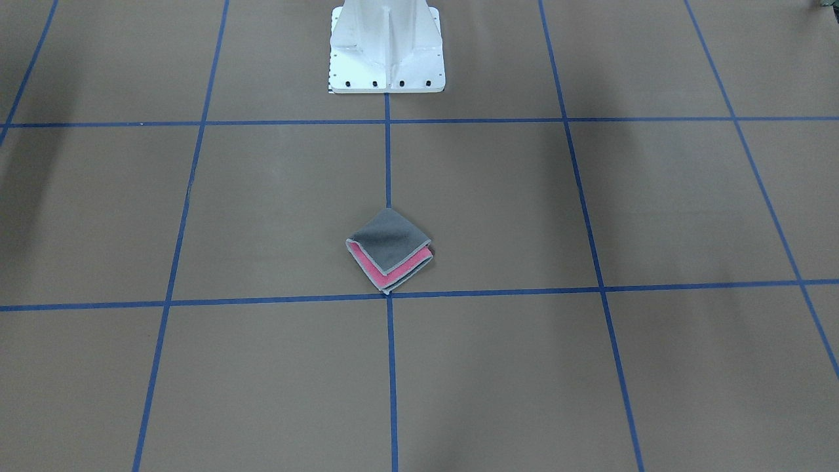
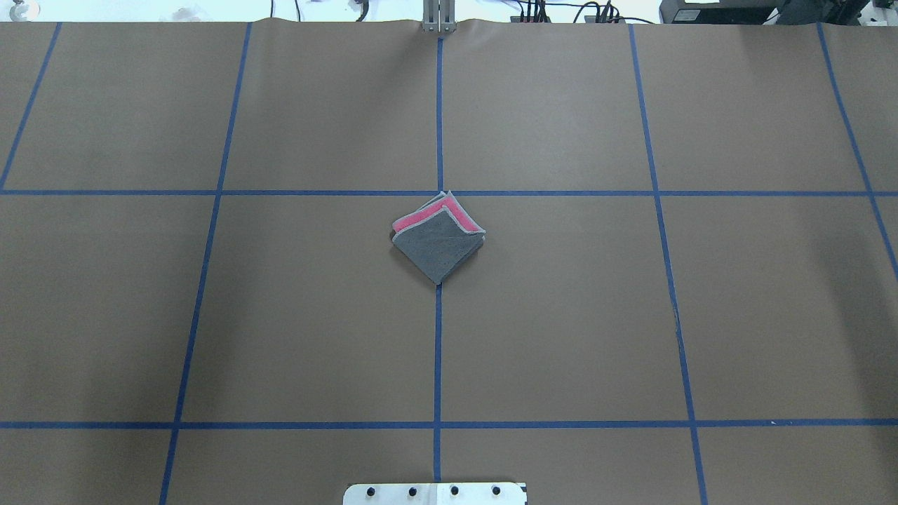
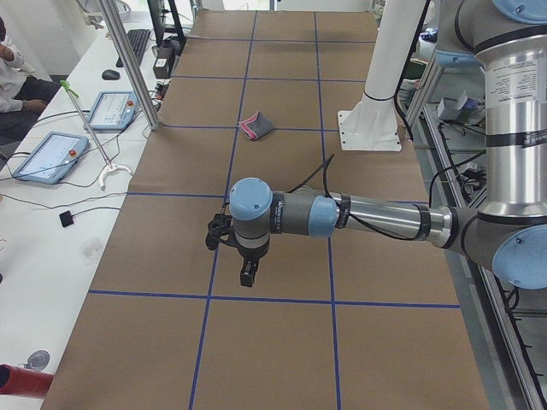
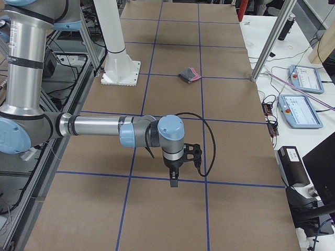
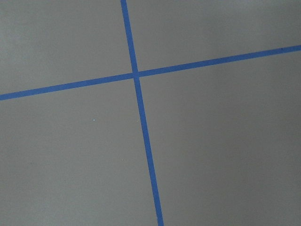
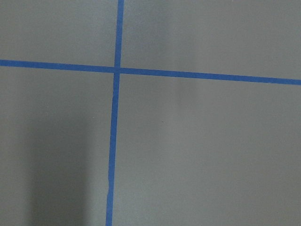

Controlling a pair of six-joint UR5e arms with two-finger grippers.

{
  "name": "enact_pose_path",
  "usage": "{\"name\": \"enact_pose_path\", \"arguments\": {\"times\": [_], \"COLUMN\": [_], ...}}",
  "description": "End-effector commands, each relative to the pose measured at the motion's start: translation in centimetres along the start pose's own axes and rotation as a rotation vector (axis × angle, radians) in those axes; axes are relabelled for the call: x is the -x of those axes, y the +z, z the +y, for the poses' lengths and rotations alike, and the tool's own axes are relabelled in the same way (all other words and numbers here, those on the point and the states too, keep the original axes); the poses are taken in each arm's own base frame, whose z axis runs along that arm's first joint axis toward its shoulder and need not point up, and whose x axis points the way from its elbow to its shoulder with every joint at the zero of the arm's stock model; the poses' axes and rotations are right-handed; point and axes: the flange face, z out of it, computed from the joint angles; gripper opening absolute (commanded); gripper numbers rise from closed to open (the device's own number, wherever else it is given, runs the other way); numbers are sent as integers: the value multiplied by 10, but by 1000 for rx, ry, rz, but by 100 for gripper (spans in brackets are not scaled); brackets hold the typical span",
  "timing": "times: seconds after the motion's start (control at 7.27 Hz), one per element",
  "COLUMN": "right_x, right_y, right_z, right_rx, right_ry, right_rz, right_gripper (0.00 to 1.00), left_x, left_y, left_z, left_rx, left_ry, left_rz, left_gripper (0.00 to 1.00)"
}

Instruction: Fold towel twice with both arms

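the towel (image 2: 436, 247) lies folded at the middle of the worktop (image 2: 280, 315), grey face up, pink layer peeking out, well apart from the left fingers (image 3: 247, 274) and right fingers (image 4: 173, 180) — whether either pair is apart or together, i cannot tell.

The left arm (image 3: 376, 219) and right arm (image 4: 99, 126) stretch out level.

The towel (image 1: 388, 239) shows dark grey on top, a pink layer beneath, light grey edging; my worktop (image 1: 262, 216) is plain brown, gridded with blue lines (image 1: 387, 164); my left arm (image 3: 385, 220) and right arm (image 4: 99, 125) are silver-grey with light blue caps; my left tool (image 3: 247, 278) and right tool (image 4: 174, 181) are black.
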Motion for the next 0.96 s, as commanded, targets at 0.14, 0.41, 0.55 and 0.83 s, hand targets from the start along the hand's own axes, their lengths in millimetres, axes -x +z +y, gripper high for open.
{"name": "enact_pose_path", "arguments": {"times": [0.14, 0.41, 0.55, 0.83], "right_x": [-1, -1, -1, 0], "right_y": [1, 1, 1, 1], "right_z": [0, 0, 0, 0], "right_rx": [2, 2, 2, 2], "right_ry": [2, 2, 2, 2], "right_rz": [1, 0, 0, -13], "right_gripper": [100, 100, 100, 100], "left_x": [-1, -1, -1, -1], "left_y": [-1, -1, -1, -1], "left_z": [0, 0, 0, 0], "left_rx": [-2, -2, -1, -1], "left_ry": [1, 1, 0, 0], "left_rz": [1, 1, 2, 2], "left_gripper": [100, 100, 100, 100]}}
